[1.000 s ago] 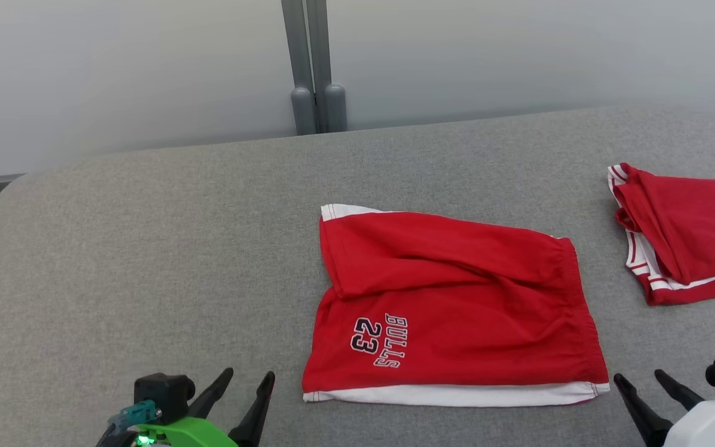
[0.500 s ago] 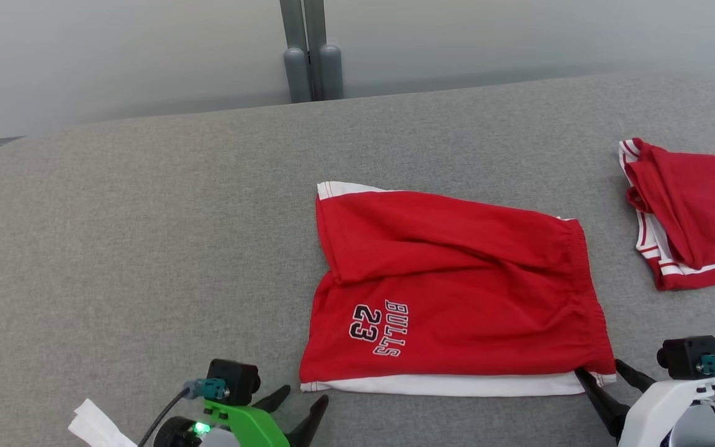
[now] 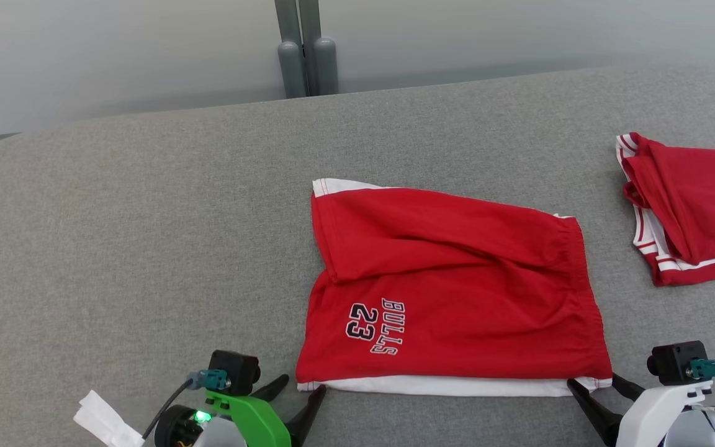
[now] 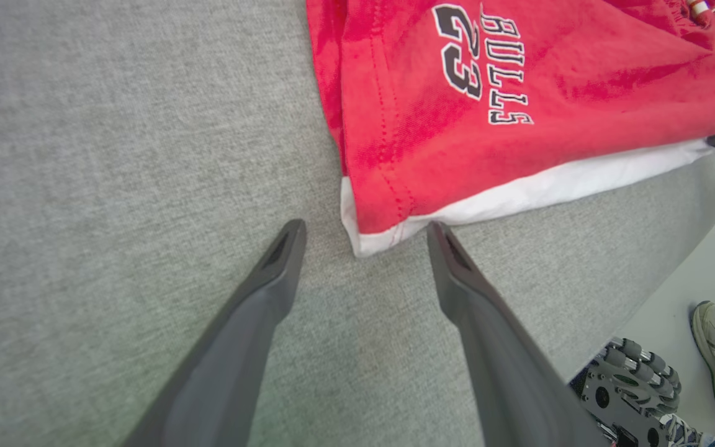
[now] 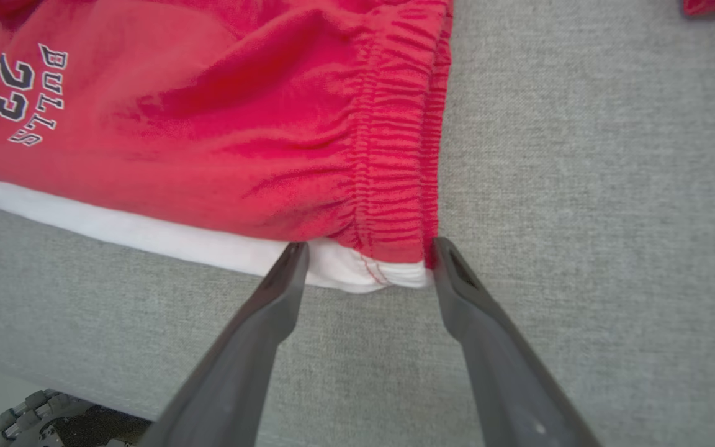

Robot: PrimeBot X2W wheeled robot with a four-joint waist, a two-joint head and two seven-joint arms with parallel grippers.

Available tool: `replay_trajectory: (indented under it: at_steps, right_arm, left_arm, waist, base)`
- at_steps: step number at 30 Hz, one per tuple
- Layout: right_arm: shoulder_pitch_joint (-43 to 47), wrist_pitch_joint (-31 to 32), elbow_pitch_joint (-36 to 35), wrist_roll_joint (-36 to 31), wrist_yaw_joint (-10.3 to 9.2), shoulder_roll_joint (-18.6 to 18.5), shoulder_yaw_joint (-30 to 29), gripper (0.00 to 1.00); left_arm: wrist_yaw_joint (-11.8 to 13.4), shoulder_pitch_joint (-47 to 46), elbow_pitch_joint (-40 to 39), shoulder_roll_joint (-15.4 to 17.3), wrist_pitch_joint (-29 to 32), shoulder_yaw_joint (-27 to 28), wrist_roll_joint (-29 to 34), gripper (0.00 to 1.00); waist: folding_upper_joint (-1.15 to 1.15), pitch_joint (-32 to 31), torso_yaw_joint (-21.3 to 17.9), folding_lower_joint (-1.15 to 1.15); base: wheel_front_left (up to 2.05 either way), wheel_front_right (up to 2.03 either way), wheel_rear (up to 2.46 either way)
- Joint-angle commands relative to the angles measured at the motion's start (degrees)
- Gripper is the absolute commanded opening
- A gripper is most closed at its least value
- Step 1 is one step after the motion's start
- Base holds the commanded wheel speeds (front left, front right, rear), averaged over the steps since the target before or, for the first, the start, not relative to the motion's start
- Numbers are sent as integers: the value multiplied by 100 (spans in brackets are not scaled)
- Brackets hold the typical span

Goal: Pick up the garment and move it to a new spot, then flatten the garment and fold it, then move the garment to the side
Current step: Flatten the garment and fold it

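Both pairs of jaws stand wide open, and neither holds anything.

At the far left of the head view, a white paper tag [image 3: 106,422] is attached to the arm of the green-bodied left gripper [image 3: 301,385]. In the left wrist view, the near left corner of the red shorts [image 3: 450,292] sits between that gripper's two finger tips. One finger rests on bare gray cloth just beside the corner, and the other finger's tip is right at the white edge.

The shorts lie in the middle of the table, folded over and mostly flat, with a few creases. A white layer shows along the near edge. The print "BULLS 23" is near the left end, and the gathered elastic waistband runs down the right end.

The right gripper [image 3: 593,380] is at the near right corner of the shorts. In the right wrist view, one finger tip meets the white layer, the other is at the outer end of the waistband, and the corner sits between them.

Further right, well apart from the shorts, a second red garment [image 3: 692,205] with white trim lies folded at the table's edge.
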Motion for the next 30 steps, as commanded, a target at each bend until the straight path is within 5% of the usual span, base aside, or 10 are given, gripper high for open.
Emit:
replay_trajectory:
  at_steps: [1, 2, 4, 5, 6, 7, 20, 30]
  right_arm:
    - [-47, 7, -10, 57, 3, -6, 37, 98]
    - [-53, 13, -15, 65, 3, -10, 54, 89]
    - [-56, 27, -24, 96, 3, -35, 96, 59]
    - [-51, 40, -29, 105, 3, -54, 119, 33]
    - [-46, 48, -35, 125, 3, -73, 149, 9]
    - [-36, 59, -43, 145, 3, -98, 171, 0]
    - [-244, -209, -847, 716, 3, -343, 82, 0]
    - [-2031, -372, -1110, 1550, 3, -612, 406, 0]
  left_arm:
    - [5, -81, 68, -17, -23, -35, 0, 100]
    - [-1, -92, 86, -31, -22, -61, -44, 100]
    - [-12, -120, 118, -28, -26, -132, -88, 47]
    - [-16, -126, 120, -24, -55, -162, -124, 14]
    - [-19, -129, 125, -19, -89, -185, -137, 0]
    - [-23, -125, 138, -18, -57, -215, -198, 0]
    - [-17, -108, -834, 449, -517, 28, -730, 0]
    - [-18, -1804, -1448, 969, 56, 447, -713, 0]
  waist:
    - [0, -13, -8, 0]
    - [0, -15, -10, 0]
    - [0, -26, -10, 0]
    - [0, -32, -7, 0]
    - [0, -39, -3, 0]
    - [0, -45, 2, 0]
    - [0, -53, 24, 0]
    - [0, 763, 150, 0]
  base:
    - [0, 0, 0]
    - [0, 0, 0]
    - [0, 0, 0]
    - [0, 0, 0]
    - [0, 0, 0]
    - [0, 0, 0]
    - [0, 0, 0]
    - [0, 0, 0]
